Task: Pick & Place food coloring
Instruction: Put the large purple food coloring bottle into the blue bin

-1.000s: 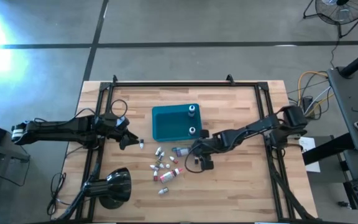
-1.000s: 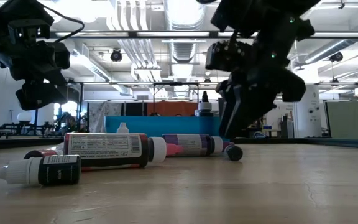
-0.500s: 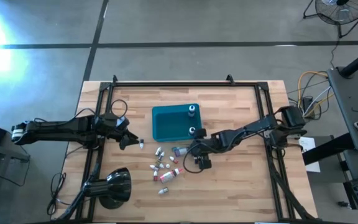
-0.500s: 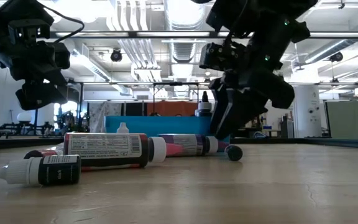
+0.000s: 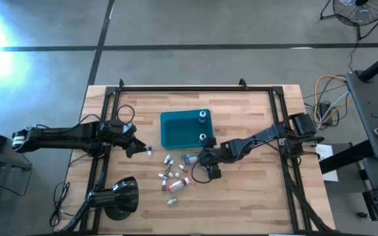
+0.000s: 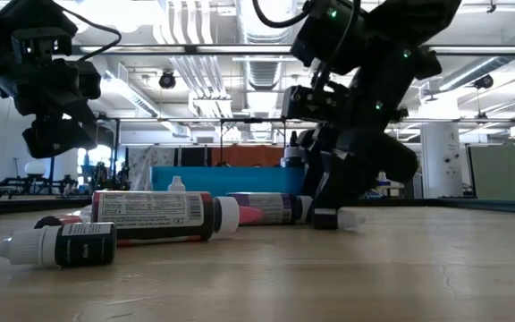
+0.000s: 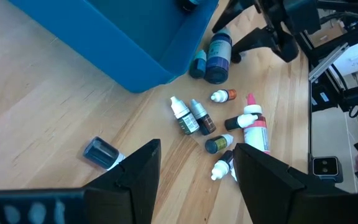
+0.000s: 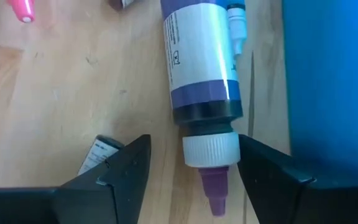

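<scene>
1. The right gripper [image 5: 202, 172] is low over the wooden surface [image 5: 254, 196], just right of the scattered little food colouring bottles [image 5: 174, 176]. Its fingers [image 8: 123, 168] are spread on either side of a purple-and-white bottle with a ribbed white cap and purple tip [image 8: 202, 74], not pinching it.
2. That bottle lies on its side close beside the near right corner of the teal rectangular plastic bin [image 5: 184, 128].
3. Two capped bottles [image 5: 203, 117] stand upright inside the bin.
4. The left gripper [image 5: 134, 147] hovers left of the bottles, fingers spread and empty.
</scene>
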